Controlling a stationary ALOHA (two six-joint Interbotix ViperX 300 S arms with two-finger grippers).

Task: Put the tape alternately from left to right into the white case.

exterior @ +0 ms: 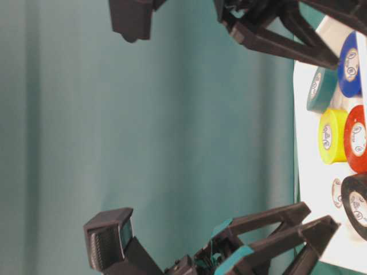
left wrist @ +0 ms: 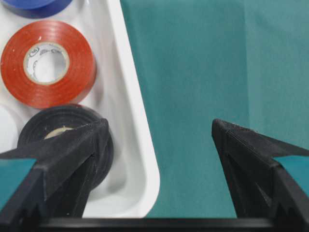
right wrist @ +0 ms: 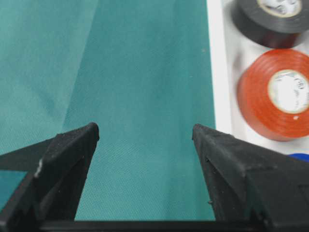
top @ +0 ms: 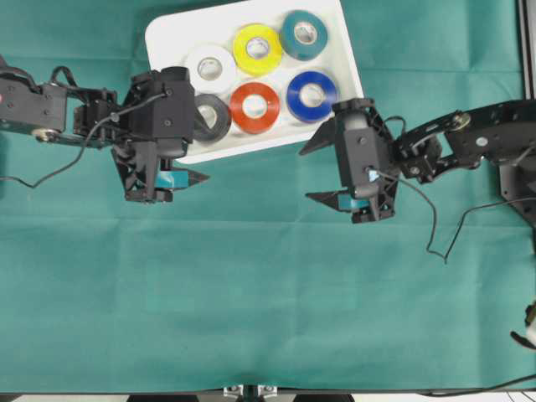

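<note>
The white case (top: 164, 33) lies at the top centre and holds all the tape in two rows: white (top: 211, 69), yellow (top: 257, 50) and teal (top: 303, 35) behind, black (top: 215, 118), red (top: 255, 107) and blue (top: 311, 95) in front. My left gripper (top: 201, 149) is open and empty, straddling the case's near left corner (left wrist: 140, 121); one finger hangs over the black roll (left wrist: 58, 123), the other over cloth. My right gripper (top: 306, 174) is open and empty above the cloth just off the case's front edge (right wrist: 217, 72), beside the blue roll.
Green cloth (top: 251, 301) covers the table. Loose black cables trail from both arms, one on the cloth at the right (top: 435, 243). The table's front edge runs along the bottom of the overhead view.
</note>
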